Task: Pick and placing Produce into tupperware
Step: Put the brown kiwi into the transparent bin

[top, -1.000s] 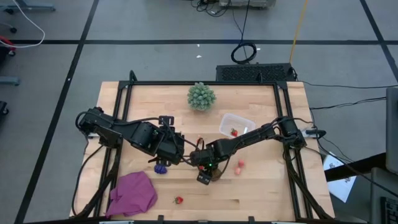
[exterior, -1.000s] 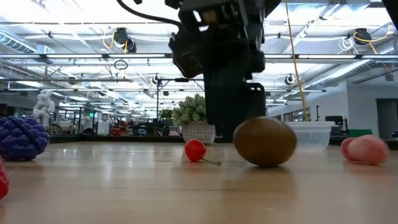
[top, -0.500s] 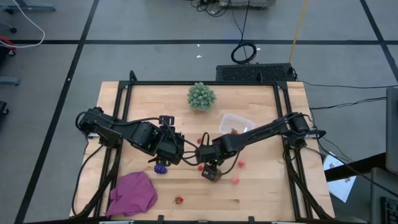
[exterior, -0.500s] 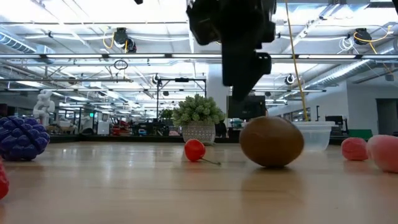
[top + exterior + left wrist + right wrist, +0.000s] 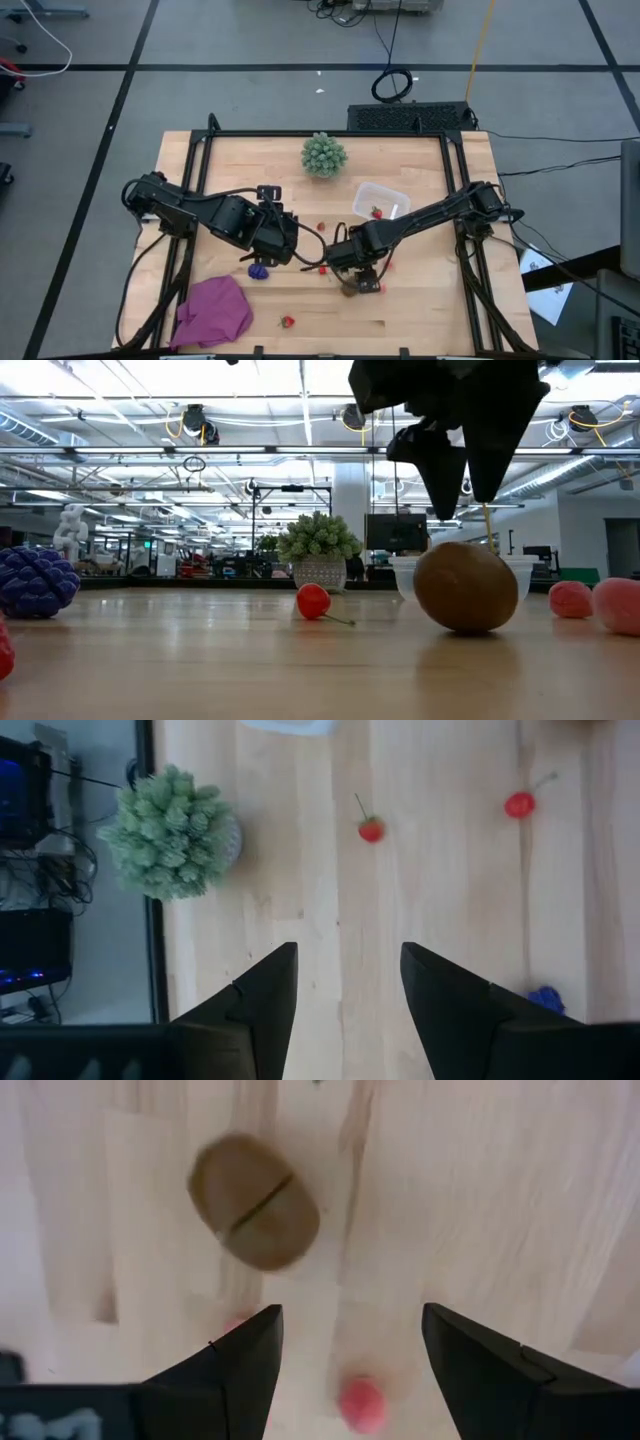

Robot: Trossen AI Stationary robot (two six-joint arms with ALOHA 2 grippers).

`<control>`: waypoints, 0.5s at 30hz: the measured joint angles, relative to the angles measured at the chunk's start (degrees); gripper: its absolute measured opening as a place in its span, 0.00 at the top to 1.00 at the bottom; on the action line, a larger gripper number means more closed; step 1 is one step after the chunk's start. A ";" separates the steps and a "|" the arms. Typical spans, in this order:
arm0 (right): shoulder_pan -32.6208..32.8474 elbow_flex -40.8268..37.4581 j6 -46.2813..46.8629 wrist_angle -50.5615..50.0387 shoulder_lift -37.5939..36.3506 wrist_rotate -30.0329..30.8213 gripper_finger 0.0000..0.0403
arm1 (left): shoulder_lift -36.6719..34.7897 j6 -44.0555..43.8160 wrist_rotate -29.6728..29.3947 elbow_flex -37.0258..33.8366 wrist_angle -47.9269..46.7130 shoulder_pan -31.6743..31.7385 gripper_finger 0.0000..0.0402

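Observation:
The brown kiwi (image 5: 466, 587) lies on the table near its middle front, also visible as the kiwi (image 5: 254, 1202). My right gripper (image 5: 462, 508) hangs open just above it, fingers pointing down, touching nothing. The clear tupperware (image 5: 381, 200) stands behind it at the right, one red berry (image 5: 376, 212) inside. My left gripper (image 5: 285, 245) waits open above the table's middle left, over the purple grape cluster (image 5: 259, 270). A cherry (image 5: 314, 601) and two pink pieces (image 5: 571, 599) rest on the wood.
A green spiky ball (image 5: 324, 155) stands at the far middle. A magenta cloth (image 5: 213, 310) lies at the near left, with a strawberry (image 5: 287, 321) next to it. Another cherry (image 5: 322, 227) sits between the arms. Bare wood lies along the near right.
My right gripper has risen from beside the kiwi, rolled about its own axis and shifted toward the table's right. The kiwi has rolled a little the same way. A pink piece has come apart from its neighbour.

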 joint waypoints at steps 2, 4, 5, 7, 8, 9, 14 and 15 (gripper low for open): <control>-0.05 0.00 -3.07 0.03 0.02 0.25 0.42 | 0.00 -0.02 -1.02 -0.02 0.65 0.10 0.54; -0.04 0.00 -5.36 0.61 0.02 2.33 0.42 | 0.00 -0.26 -1.04 -0.02 0.70 0.26 0.54; -0.04 0.00 -6.53 1.05 0.02 3.54 0.42 | 0.00 -0.48 -0.97 0.00 0.69 0.26 0.54; 0.14 0.00 -8.76 2.25 0.02 5.32 0.42 | 0.00 -0.63 -0.93 -0.02 0.67 0.24 0.54; 0.30 0.00 -9.75 3.31 0.02 5.61 0.42 | 0.00 -0.62 -0.89 -0.02 0.69 0.24 0.54; 0.35 0.00 -10.89 4.46 0.02 5.62 0.42 | 0.00 -0.60 -0.87 -0.02 0.67 0.24 0.54; 1.72 0.00 -15.67 6.91 0.02 5.60 0.42 | 0.00 -0.62 -0.84 -0.01 0.59 0.24 0.54; 2.10 0.00 -16.52 7.06 0.02 5.60 0.42 | 0.00 -0.53 -0.84 -0.02 0.36 0.24 0.54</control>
